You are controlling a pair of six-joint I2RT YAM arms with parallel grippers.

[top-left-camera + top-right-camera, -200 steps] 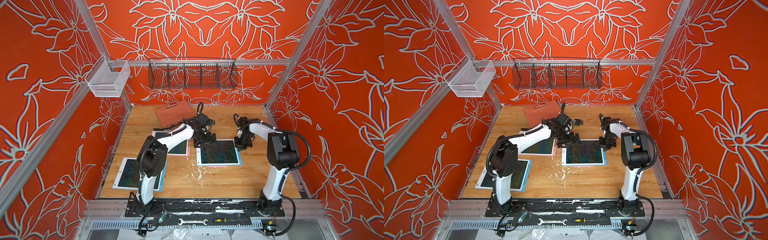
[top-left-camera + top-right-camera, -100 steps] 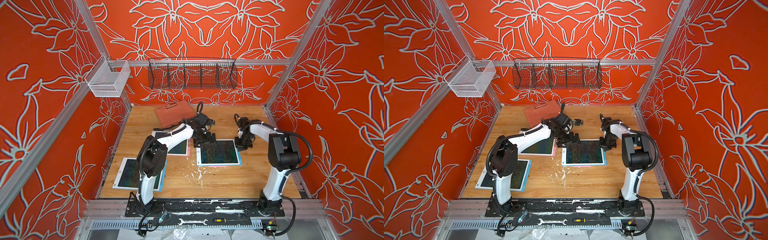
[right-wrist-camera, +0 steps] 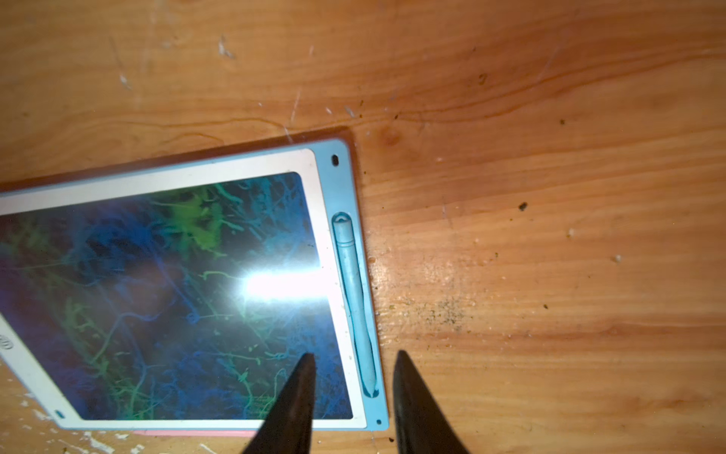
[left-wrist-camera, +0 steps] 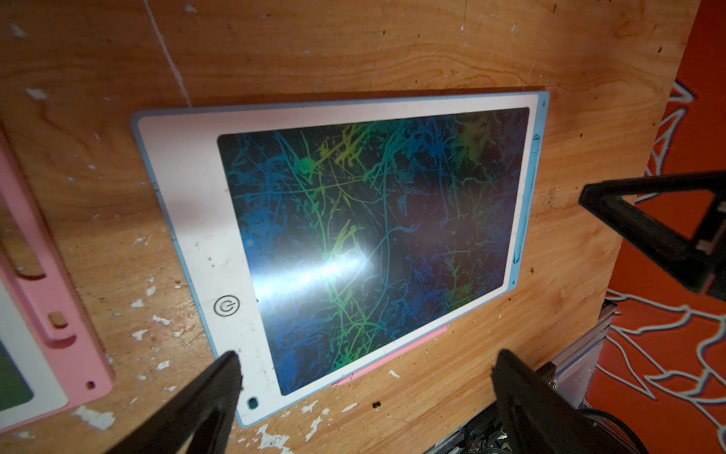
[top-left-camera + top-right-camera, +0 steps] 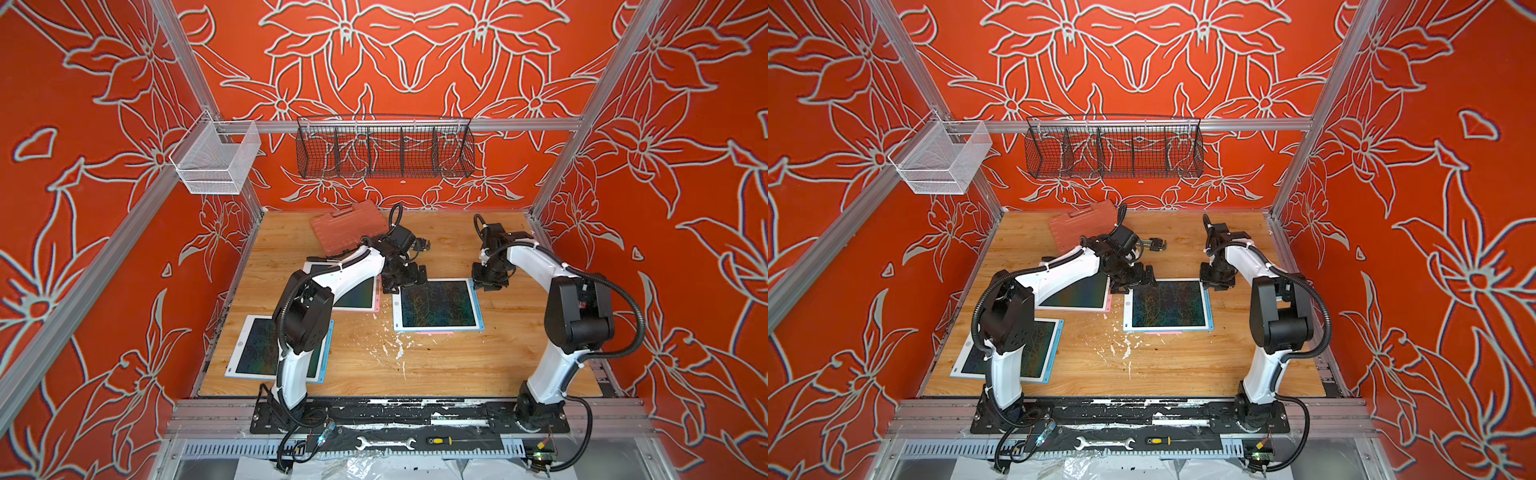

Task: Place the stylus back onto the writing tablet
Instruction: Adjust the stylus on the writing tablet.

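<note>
Your left pincer is hanging released, jaws spread wide and gripping nothing, over the far left corner of the blue-framed writing tablet with a white bezel and a dark scribbled screen.

Sweeping from the left for you:
- A second blue-framed tablet is lying flat at the front left of the wooden table, partly hidden behind the left arm.
- A pink-framed tablet is lying further back, just beside the task tablet, apart from it.
- A red plastic tool case is sitting behind that, near the back wall.
- The task tablet is lying flat mid-table, with a pink strip peeking from under its near edge.
- The light blue plastic stylus is lying seated in the slot along the tablet's right edge, already back on the tablet.

You're hovering the right pincer over the tablet's far right corner. Its jaws are parted and released, its fingertips are straddling the stylus's tapered end, and I can't tell if they're touching it.
</note>
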